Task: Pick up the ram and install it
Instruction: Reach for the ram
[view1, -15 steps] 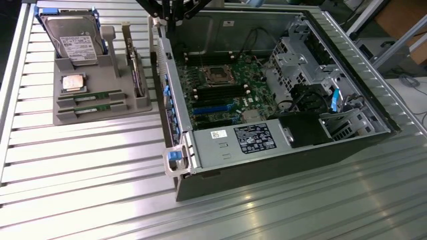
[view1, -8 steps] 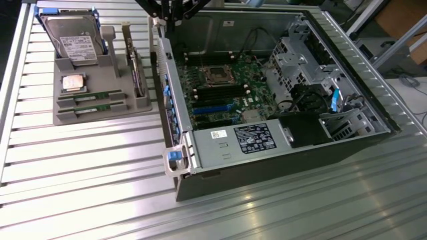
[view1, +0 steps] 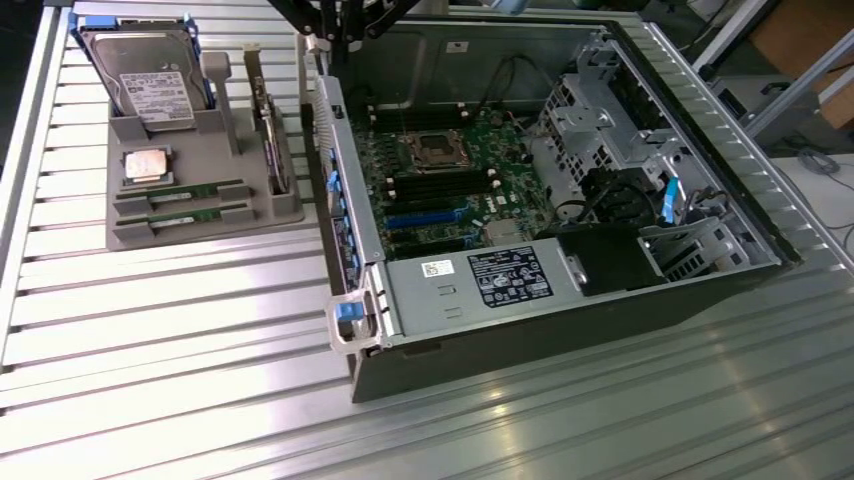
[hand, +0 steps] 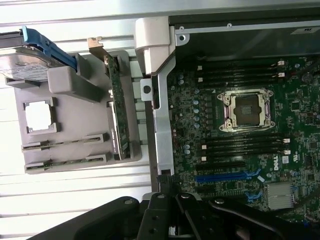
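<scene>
The tool hangs over the open computer case, above the wall that faces the parts holder, with its black fingers pressed together. Below it, in the wrist view, lies the green motherboard. The bare CPU socket sits in the middle of the board, with rows of black memory slots on either side of it. A blue slot runs just beside the nearer rows.

Well apart from the tool, out on the ribbed metal table, stands the gray holder, close to the case on the exterior view's left. The ram rests on its edge in a slot of that holder, and its twin sits in the next slot alongside. The square silver CPU chip lies flat just beside them. A hard drive leans at the holder's far end, and a card with a metal bracket stands upright along the side nearest the case. Inside the case, the power supply fills the near end.
</scene>
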